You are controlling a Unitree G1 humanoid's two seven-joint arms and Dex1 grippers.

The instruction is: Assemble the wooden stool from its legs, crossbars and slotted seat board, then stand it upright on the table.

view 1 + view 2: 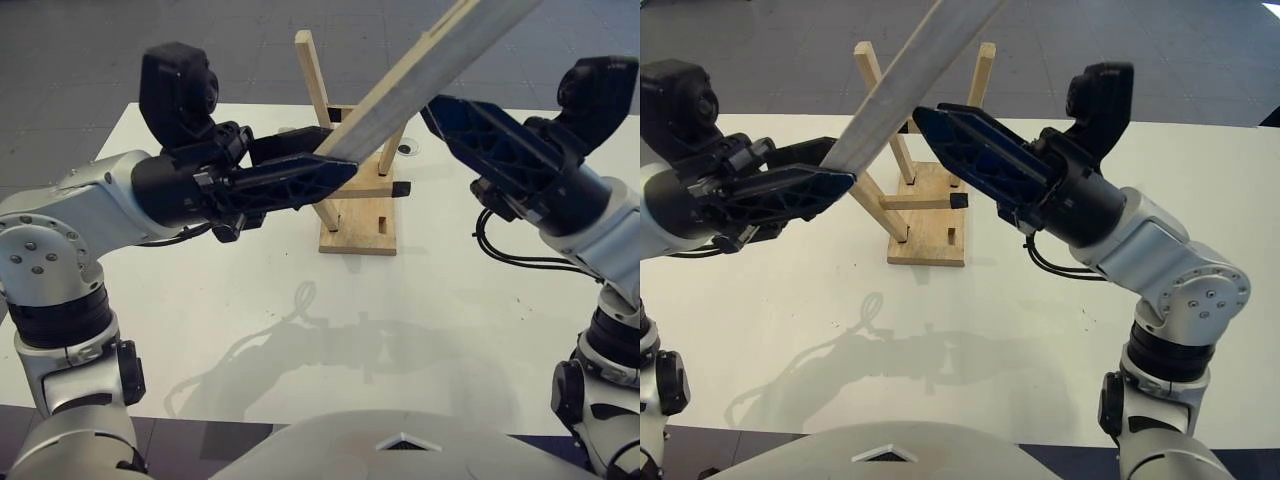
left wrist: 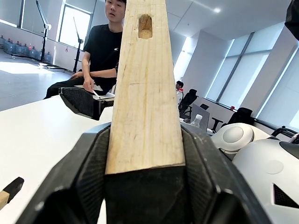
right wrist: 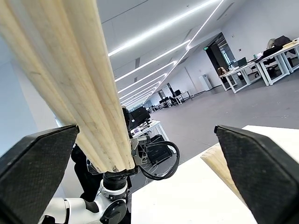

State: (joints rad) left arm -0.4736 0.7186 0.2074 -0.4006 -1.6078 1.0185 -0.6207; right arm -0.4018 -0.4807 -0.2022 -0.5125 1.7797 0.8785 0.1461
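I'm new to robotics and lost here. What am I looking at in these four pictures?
This is a humanoid robot with two arms, each ending in a two-finger gripper. Two pictures come from cameras on its head, looking down over a white table. The other two come from cameras on its wrists. On the table lies a seat board with legs and a crossbar fitted, sticking up. The left gripper is shut on the end of a loose leg that slants upward. The right gripper is open beside that leg.
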